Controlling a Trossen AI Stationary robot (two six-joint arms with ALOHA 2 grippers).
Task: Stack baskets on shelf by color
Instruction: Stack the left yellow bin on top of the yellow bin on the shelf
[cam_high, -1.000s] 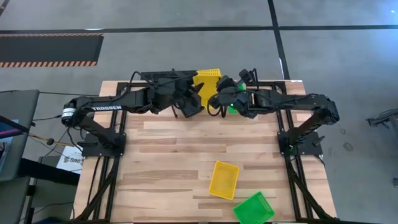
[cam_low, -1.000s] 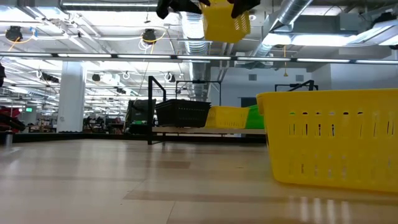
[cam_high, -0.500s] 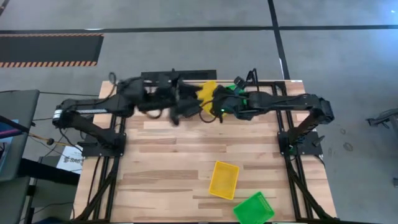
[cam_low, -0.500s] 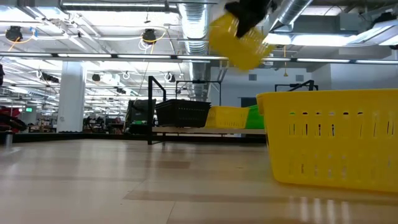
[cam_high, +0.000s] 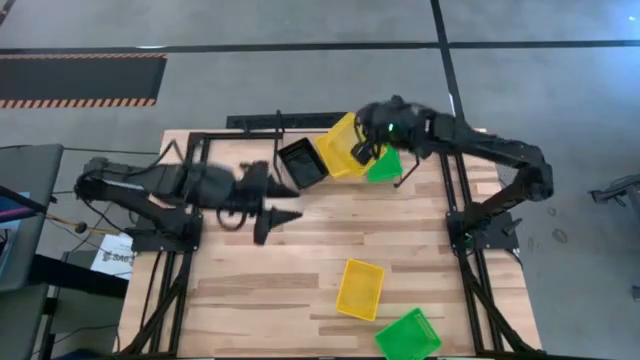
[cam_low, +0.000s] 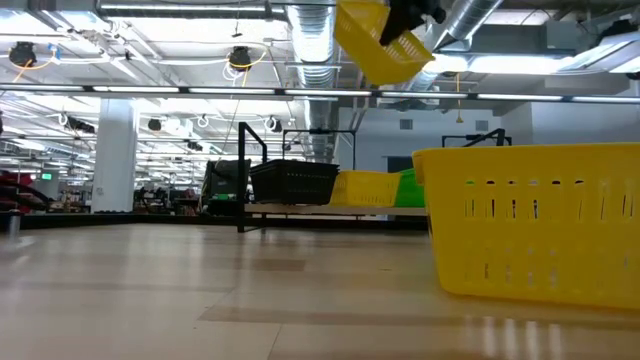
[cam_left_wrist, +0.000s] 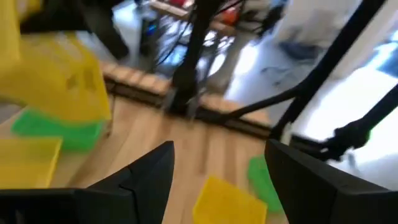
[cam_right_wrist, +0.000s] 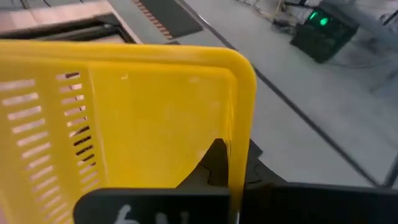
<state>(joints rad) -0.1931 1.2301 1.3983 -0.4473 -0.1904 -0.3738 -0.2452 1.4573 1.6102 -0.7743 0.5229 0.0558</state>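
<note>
The yellow basket (cam_high: 340, 145) hangs tilted in the upper middle of the high view, above the shelf (cam_high: 300, 125) at the bench's far edge. The right claw (cam_high: 362, 152) is clenched on the basket's rim; in the right wrist view the dark finger sits against the yellow wall (cam_right_wrist: 155, 137). In the low view the same basket (cam_low: 378, 45) hangs high at the top of the frame, clearly canted, well above the row on the shelf.

On the shelf, a black basket (cam_high: 300, 163) sits left of the carried one and a green basket (cam_high: 384, 165) to its right; the low view shows black (cam_low: 292, 182), yellow (cam_low: 368, 188) and green (cam_low: 408, 186) abreast.

The left claw (cam_high: 282, 215) is released, its fingers spread and empty, out over the bench (cam_high: 300, 260) in the left middle of the high view, well clear of the shelf.

To do this step well, I judge the basket should first be levelled, since it hangs at a slant, then brought squarely over the yellow one on the shelf and lowered straight so the flared rims nest. A crooked descent could catch the neighbouring baskets or a shelf post.

A second yellow basket (cam_high: 359, 288) and a loose green basket (cam_high: 408, 335) lie at the lower right of the bench, not yet shelved.
</note>
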